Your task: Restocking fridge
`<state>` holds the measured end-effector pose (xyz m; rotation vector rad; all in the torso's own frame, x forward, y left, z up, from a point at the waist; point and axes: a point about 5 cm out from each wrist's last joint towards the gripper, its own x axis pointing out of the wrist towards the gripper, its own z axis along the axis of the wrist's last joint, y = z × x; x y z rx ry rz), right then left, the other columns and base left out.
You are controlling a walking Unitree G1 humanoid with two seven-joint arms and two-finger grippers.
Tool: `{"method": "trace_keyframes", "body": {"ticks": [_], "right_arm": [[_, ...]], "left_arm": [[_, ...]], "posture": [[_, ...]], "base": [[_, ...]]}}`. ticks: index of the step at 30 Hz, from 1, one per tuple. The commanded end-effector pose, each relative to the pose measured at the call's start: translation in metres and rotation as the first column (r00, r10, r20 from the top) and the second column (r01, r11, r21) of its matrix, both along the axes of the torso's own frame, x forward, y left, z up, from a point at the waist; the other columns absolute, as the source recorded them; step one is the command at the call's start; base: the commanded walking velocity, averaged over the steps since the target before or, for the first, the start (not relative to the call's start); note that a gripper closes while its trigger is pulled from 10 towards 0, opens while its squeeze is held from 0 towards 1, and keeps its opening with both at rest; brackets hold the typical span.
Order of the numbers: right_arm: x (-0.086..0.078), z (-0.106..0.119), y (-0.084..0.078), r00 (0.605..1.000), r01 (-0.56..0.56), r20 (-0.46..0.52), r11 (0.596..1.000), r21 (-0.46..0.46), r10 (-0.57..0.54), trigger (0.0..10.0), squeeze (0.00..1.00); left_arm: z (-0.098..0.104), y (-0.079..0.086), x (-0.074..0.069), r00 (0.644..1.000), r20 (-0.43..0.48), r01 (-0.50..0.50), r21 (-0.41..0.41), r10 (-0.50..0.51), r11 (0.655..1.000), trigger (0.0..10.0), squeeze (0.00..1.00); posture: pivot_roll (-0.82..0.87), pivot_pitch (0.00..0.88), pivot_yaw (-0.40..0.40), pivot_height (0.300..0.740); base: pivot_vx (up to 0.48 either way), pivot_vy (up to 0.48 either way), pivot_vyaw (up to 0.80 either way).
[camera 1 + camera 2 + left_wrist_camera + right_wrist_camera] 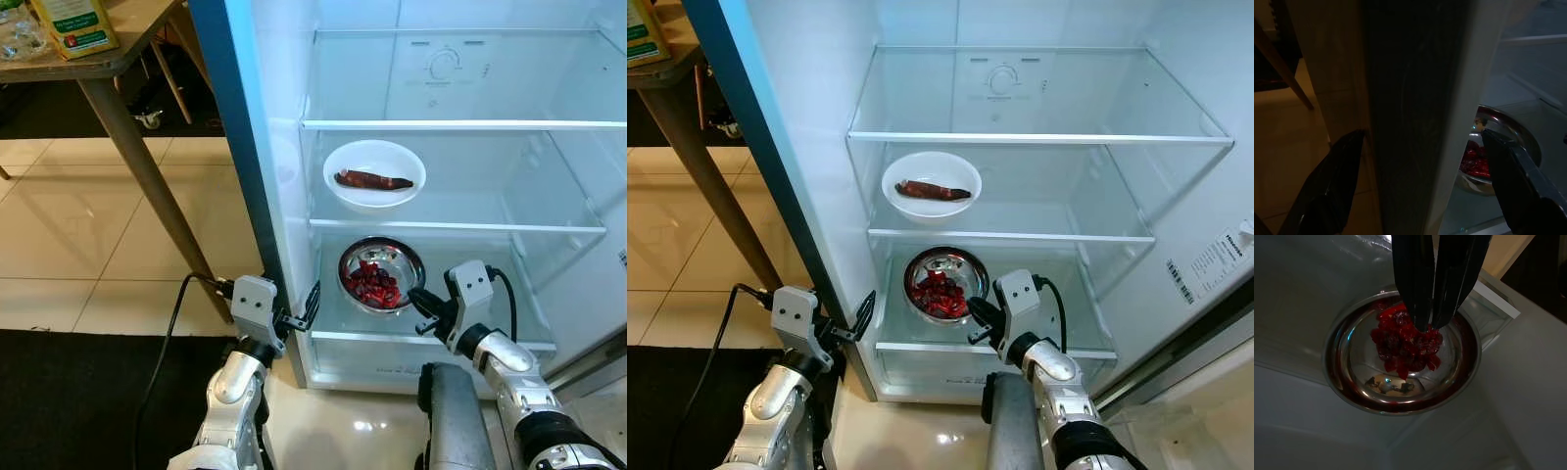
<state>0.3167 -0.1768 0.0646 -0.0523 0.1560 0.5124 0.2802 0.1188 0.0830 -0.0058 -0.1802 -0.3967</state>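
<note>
**Steel bowl sits on the fridge's lower shelf**

Your right claw [1430, 325] hangs just above the steel bowl [382, 275] of red pieces [374, 285], its fingers pressed together and holding nothing. Your left claw [299, 315] is spread wide, straddling the fridge's front side wall [1415, 117]. One shelf up, a white bowl [374, 174] holds a dark sweet potato [372, 180]. A wooden worktop [93, 59] stands at the left.

The steel bowl [1400, 360] is polished and mirror-like. The white bowl [374, 173] looks glazed. Fridge shelves [1038, 138] are clear glass. Floor tiles [78, 235] are glossy; the surface [127, 44] is matt wood.
</note>
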Motion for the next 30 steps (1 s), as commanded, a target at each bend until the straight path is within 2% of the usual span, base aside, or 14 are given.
{"method": "trace_keyframes", "body": {"ticks": [1,3,6,8,11,14,18,20,24,25,27,29,30], "right_arm": [[-0.001,-0.003,-0.003,1.000,0.008,-0.008,1.000,-0.018,-0.008,10.0,0.00],[-0.001,-0.003,-0.003,1.000,0.008,-0.008,1.000,-0.018,-0.008,10.0,0.00],[-0.003,-0.005,-0.003,1.000,0.010,-0.012,1.000,-0.019,-0.010,10.0,0.00],[-0.005,-0.007,-0.003,1.000,0.008,-0.015,1.000,-0.018,-0.008,10.0,0.00],[-0.005,-0.008,-0.003,1.000,0.008,-0.016,1.000,-0.017,-0.008,10.0,0.00],[-0.007,-0.010,-0.004,1.000,0.004,-0.020,1.000,-0.012,-0.004,10.0,0.00],[-0.007,-0.010,-0.004,1.000,0.001,-0.021,1.000,-0.011,-0.001,10.0,0.00],[-0.007,-0.010,-0.004,1.000,0.000,-0.020,1.000,-0.010,0.000,10.0,0.00],[-0.007,-0.010,-0.005,1.000,-0.002,-0.018,1.000,-0.014,0.001,10.0,0.00],[-0.007,-0.010,-0.005,1.000,-0.002,-0.018,1.000,-0.014,0.001,10.0,0.00],[-0.006,-0.009,-0.005,1.000,-0.002,-0.018,1.000,-0.016,0.002,10.0,0.00],[-0.006,-0.009,-0.005,1.000,-0.002,-0.018,1.000,-0.017,0.001,10.0,0.00],[-0.006,-0.009,-0.005,1.000,-0.001,-0.018,1.000,-0.016,0.000,10.0,0.00]], "left_arm": [[-0.001,-0.027,-0.008,0.989,0.011,0.147,0.056,-0.148,0.987,10.0,0.00],[-0.001,-0.027,-0.008,0.989,0.011,0.147,0.056,-0.148,0.987,10.0,0.00],[-0.015,-0.028,-0.021,0.987,-0.028,0.158,0.095,-0.156,0.983,10.0,0.00],[-0.024,-0.024,-0.029,0.988,-0.072,0.142,0.067,-0.138,0.988,10.0,0.00],[-0.028,-0.024,-0.031,0.986,-0.095,0.143,0.044,-0.139,0.989,10.0,0.00],[-0.039,-0.024,-0.045,0.964,-0.157,0.221,0.016,-0.216,0.975,10.0,0.00],[-0.045,-0.023,-0.051,0.952,-0.177,0.257,0.031,-0.248,0.966,10.0,0.00],[-0.049,-0.022,-0.056,0.939,-0.203,0.289,0.030,-0.277,0.957,10.0,0.00],[-0.058,-0.024,-0.072,0.865,-0.268,0.445,0.021,-0.423,0.896,10.0,0.00],[-0.058,-0.024,-0.072,0.865,-0.268,0.445,0.021,-0.423,0.896,10.0,0.00],[-0.056,-0.027,-0.073,0.841,-0.270,0.490,0.011,-0.469,0.872,10.0,0.00],[-0.052,-0.029,-0.071,0.833,-0.261,0.510,0.018,-0.488,0.860,10.0,0.00],[-0.050,-0.030,-0.068,0.840,-0.250,0.504,0.028,-0.482,0.864,10.0,0.00]], "posture": [[-0.08,0.117,0.056,0.462],[-0.08,0.117,0.056,0.462],[-0.08,0.120,0.067,0.462],[-0.09,0.122,0.072,0.462],[-0.09,0.122,0.072,0.462],[-0.09,0.122,0.077,0.462],[-0.09,0.118,0.082,0.462],[-0.09,0.118,0.082,0.462],[-0.09,0.115,0.084,0.462],[-0.09,0.115,0.084,0.462],[-0.09,0.114,0.083,0.462],[-0.09,0.114,0.083,0.462],[-0.09,0.114,0.083,0.462]], "base": [[0.000,0.000,0.00],[0.000,0.000,0.00],[0.000,0.000,0.00],[0.000,0.000,0.00],[0.000,0.000,0.00],[0.000,0.000,0.00],[0.000,0.000,0.00],[0.000,0.000,0.00],[0.000,0.000,0.00],[0.000,0.000,0.00],[0.000,0.000,0.00],[0.000,0.000,0.00],[0.000,0.000,0.00]]}}
